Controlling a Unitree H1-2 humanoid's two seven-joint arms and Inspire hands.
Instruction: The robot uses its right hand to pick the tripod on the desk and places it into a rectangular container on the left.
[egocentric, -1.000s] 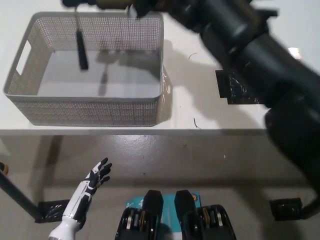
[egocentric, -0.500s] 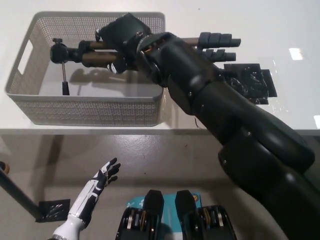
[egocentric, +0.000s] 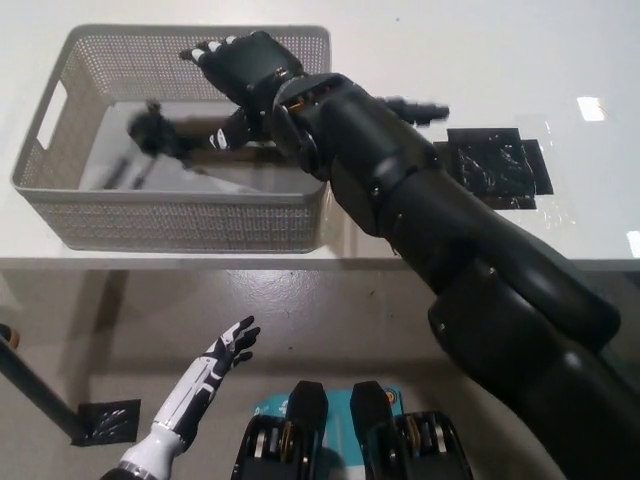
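The black tripod (egocentric: 160, 135) lies blurred inside the grey mesh rectangular basket (egocentric: 180, 220) at the table's left. Its head is toward the basket's left, and its feet (egocentric: 415, 108) stick out past the right rim behind my arm. My black right hand (egocentric: 245, 70) hovers over the basket's back half, just above the tripod. The fingers are spread and hold nothing. The arm hides the tripod's middle. My white left hand (egocentric: 205, 375) rests low at the lower left, below the table's edge, with its fingers apart.
A patch of black tape (egocentric: 500, 165) is stuck on the white table to the right of the basket. The table's front edge (egocentric: 400, 262) runs just in front of the basket. Another black tape piece (egocentric: 105, 420) lies on the floor at lower left.
My right hand was closed on the tripod above the basket; now its fingers have spread and the tripod has dropped lower into the basket. The left hand shifted slightly to the right.
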